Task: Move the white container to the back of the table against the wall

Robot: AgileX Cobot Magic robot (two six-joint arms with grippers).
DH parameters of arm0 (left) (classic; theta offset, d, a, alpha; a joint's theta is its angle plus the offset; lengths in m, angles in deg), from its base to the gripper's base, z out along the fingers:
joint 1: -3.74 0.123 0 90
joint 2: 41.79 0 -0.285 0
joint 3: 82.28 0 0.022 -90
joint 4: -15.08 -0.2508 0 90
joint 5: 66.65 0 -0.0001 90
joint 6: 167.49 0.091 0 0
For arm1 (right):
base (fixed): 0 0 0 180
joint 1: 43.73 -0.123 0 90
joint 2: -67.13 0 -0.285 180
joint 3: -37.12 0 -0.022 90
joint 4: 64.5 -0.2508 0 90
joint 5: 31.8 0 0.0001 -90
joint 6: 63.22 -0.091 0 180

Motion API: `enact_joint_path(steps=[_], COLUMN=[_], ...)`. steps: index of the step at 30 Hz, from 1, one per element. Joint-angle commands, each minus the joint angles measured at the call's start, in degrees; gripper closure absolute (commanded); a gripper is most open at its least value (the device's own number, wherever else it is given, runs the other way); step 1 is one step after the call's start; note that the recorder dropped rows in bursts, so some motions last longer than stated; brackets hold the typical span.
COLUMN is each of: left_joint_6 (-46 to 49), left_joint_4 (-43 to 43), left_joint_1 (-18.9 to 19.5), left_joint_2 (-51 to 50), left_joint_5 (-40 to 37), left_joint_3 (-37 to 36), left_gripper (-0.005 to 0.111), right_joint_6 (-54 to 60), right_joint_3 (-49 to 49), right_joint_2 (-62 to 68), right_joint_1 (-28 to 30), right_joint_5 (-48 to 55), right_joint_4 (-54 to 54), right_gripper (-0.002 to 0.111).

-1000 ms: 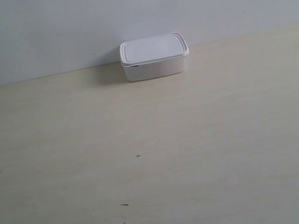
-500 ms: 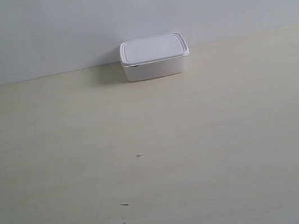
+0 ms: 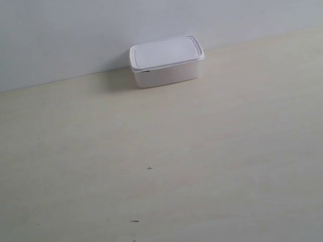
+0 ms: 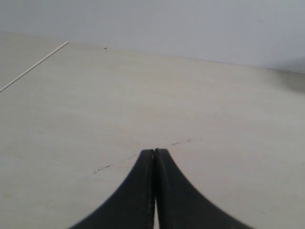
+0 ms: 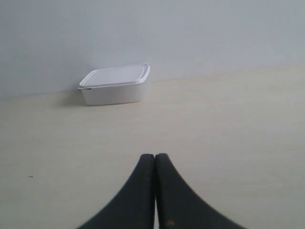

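The left jaws and right jaws are pressed together, empty; the white container (image 5: 114, 86) sits well beyond the right jaws, by the wall (image 5: 200, 28).

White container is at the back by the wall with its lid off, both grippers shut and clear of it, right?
Not quite: the lid is on. The exterior view shows the white container at the back of the table by the wall with its lid seated. The left gripper and right gripper are shut and clear of it.
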Motion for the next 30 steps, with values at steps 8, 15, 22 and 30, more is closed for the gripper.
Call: enact_joint_path(steps=[8, 15, 22, 30], left_joint_6=[-0.5, -0.5, -0.5, -0.5], left_joint_4=[-0.1, -0.1, -0.1, -0.1], left_joint_1=[0.1, 0.1, 0.1, 0.1], left_joint_2=[0.3, 0.3, 0.3, 0.3], left_joint_5=[0.1, 0.1, 0.1, 0.1], left_joint_3=[-0.2, -0.2, -0.2, -0.2], left_gripper=[0.107, 0.107, 0.107, 0.107], right_joint_6=[-15.2, -20.0, -19.2, -19.2], right_joint_3=[-0.3, -0.3, -0.3, -0.3], right_joint_2=[-0.3, -0.3, -0.3, -0.3], right_joint_1=[0.5, 6.4, 6.4, 6.4], right_joint_5=[0.3, 0.6, 1.0, 0.8], right_joint_4=[24.3, 26.9, 25.7, 25.7], right_gripper=[0.108, 0.108, 0.108, 0.108])
